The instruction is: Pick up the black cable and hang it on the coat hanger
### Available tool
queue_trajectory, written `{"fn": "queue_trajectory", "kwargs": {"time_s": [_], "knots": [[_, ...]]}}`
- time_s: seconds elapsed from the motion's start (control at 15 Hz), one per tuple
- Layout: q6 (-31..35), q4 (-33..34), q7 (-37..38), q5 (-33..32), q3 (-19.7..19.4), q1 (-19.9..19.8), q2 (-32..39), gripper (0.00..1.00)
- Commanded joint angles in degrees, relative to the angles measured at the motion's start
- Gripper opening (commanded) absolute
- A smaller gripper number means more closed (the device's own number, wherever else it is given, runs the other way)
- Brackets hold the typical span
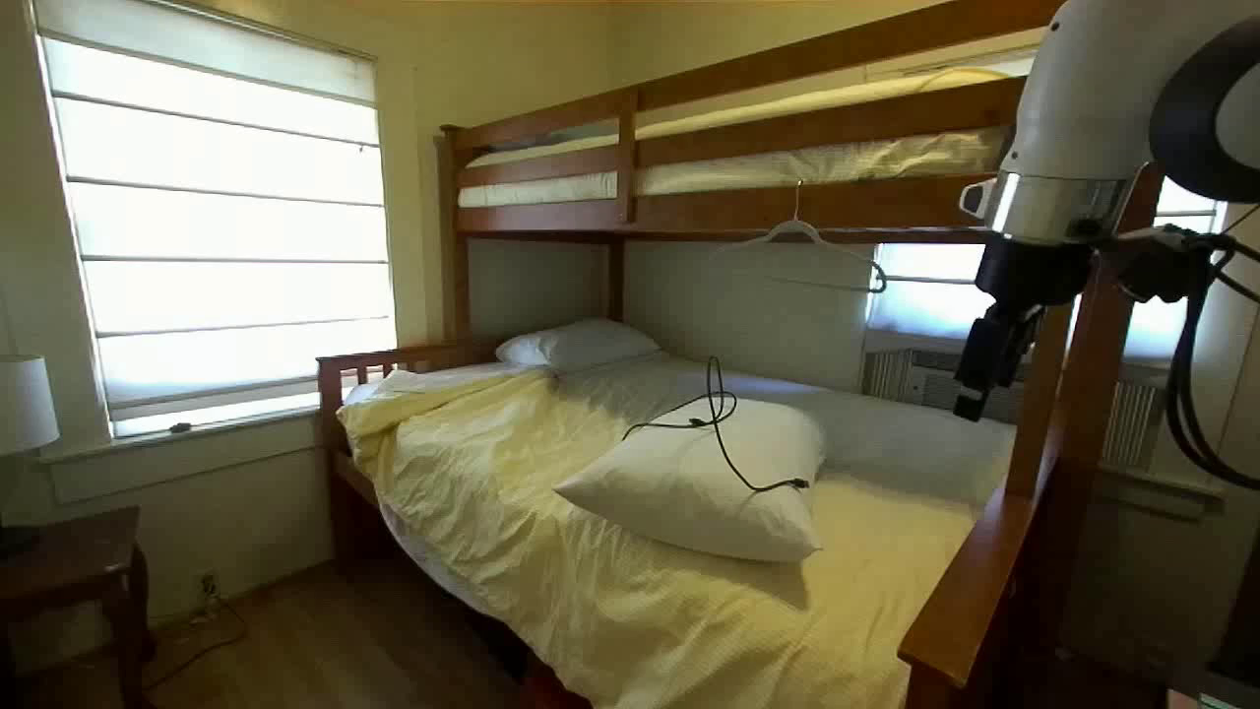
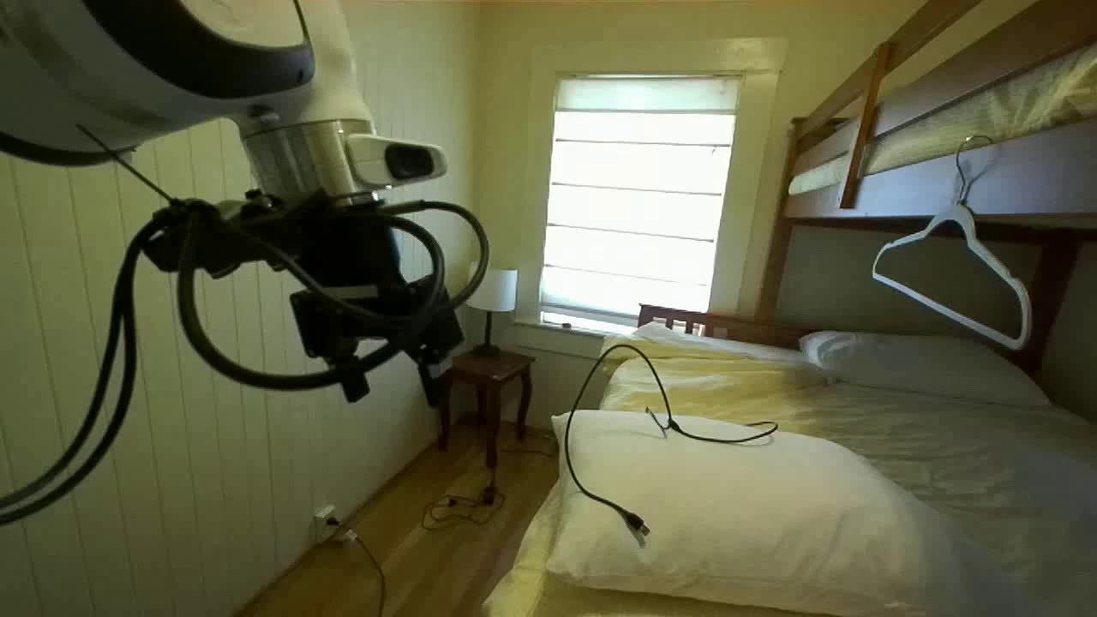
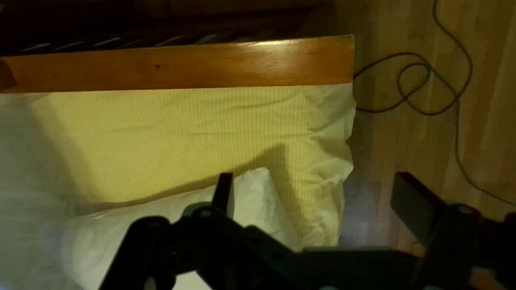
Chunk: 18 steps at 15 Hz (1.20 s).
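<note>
The gripper [image 3: 312,181] is hovering higher than the pillow [image 2: 754,514] and well apart from it, its fingers [image 3: 415,203] standing spread wide with nothing between them. The cable [image 2: 673,425] is lying in loose loops on top of the pillow, one loop arching up off it in both exterior views. The hanger [image 2: 956,214] is hanging from the rail [image 2: 913,184], higher than the pillow and apart from it, with nothing draped on it.

Reaching for the cable is looking like the step in hand, and that arch is offering the best hold. Coming down over the pillow with a finger passing on each side of the arch, and closing while clear of the surface, should be giving a clean pinch. Going lower would be risking a bite of soft pillow, or pressing the cable flat where the fingers would be sliding over it. Since the wrist view is showing part of the pillow but none of the cable, aiming should be leaning on the exterior views. The floor cord [image 3: 457,96] lying well apart from the pillow there should not be drawing the aim. Gripping near mid-length would be leaving a tail on either side for draping over the hanger.
</note>
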Motion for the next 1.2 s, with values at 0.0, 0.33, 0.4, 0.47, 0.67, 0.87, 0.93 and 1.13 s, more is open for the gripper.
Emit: {"fn": "queue_trajectory", "kwargs": {"time_s": [0.0, 0.33, 0.4, 0.47, 0.67, 0.87, 0.93, 1.13], "knots": [[-0.2, 0.2, 0.5, -0.5, -0.5, 0.6, 0.1, 1.00], [2.6, 5.3, -2.7, -0.4, -6.8, -1.5, 5.8, 1.00], [3.5, 6.6, -4.0, 0.2, -8.6, -1.4, 6.9, 1.00], [4.1, 8.3, -5.0, 0.7, -10.2, -1.4, 8.7, 1.00], [3.7, 15.0, -2.4, -0.7, -11.0, -4.4, 17.1, 1.00], [3.9, 13.1, -3.1, 0.2, -11.4, -4.5, 14.7, 1.00], [4.0, 14.2, -3.1, 0.1, -11.4, -4.9, 16.7, 1.00], [4.0, 14.0, -3.1, 0.1, -11.3, -4.8, 16.9, 1.00]]}}
